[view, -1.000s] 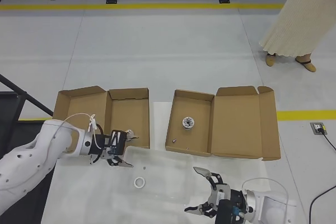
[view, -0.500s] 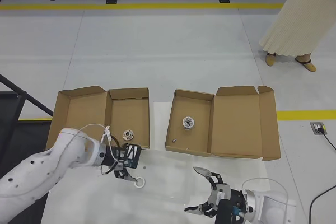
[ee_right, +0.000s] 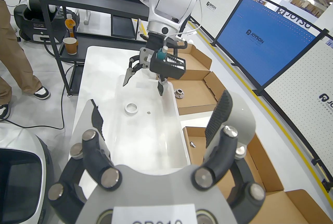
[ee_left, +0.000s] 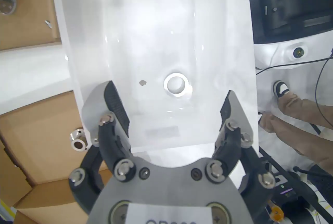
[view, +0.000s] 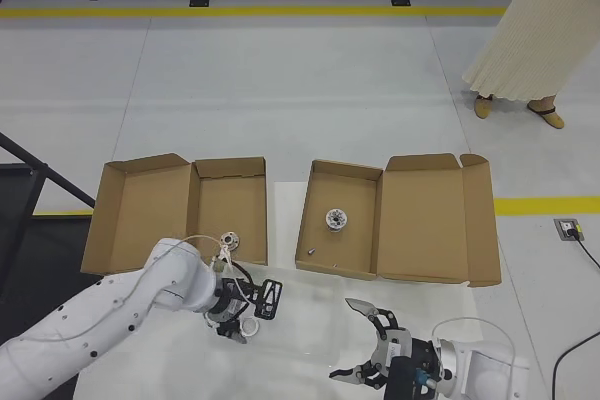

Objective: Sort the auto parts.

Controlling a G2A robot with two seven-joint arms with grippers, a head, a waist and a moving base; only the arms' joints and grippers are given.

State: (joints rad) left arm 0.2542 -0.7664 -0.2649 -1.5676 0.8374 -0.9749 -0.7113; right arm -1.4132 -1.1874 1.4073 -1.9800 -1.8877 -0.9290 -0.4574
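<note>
1. Left hand (ee_right: 142,87) hangs above one end of the clear tray (ee_left: 78,40), fingers spread wide and pointing down, gripping nothing.
2. One of its fingertips stands over the tray floor. The other stands at the tray's long rim on the side of the left box (view: 140,210). Neither touches the ring (ee_left: 177,84).
3. The ring lies flat on the tray floor, nearer the long side away from the boxes and apart from every wall. A small fleck (ee_left: 142,82) lies near it, not touching.
4. Right hand (ee_right: 160,98) is over the tray's opposite end, fingers likewise wide apart and holding nothing, well apart from the ring.
5. The tray sits on the white desk (ee_right: 101,61). Its long wall runs just beside the edge of the left box.
6. A flanged metal part (ee_left: 78,140) sits in the left box near that edge.
7. The right box (view: 430,215) holds a round part (view: 335,218) and a small screw (view: 308,251).
</note>
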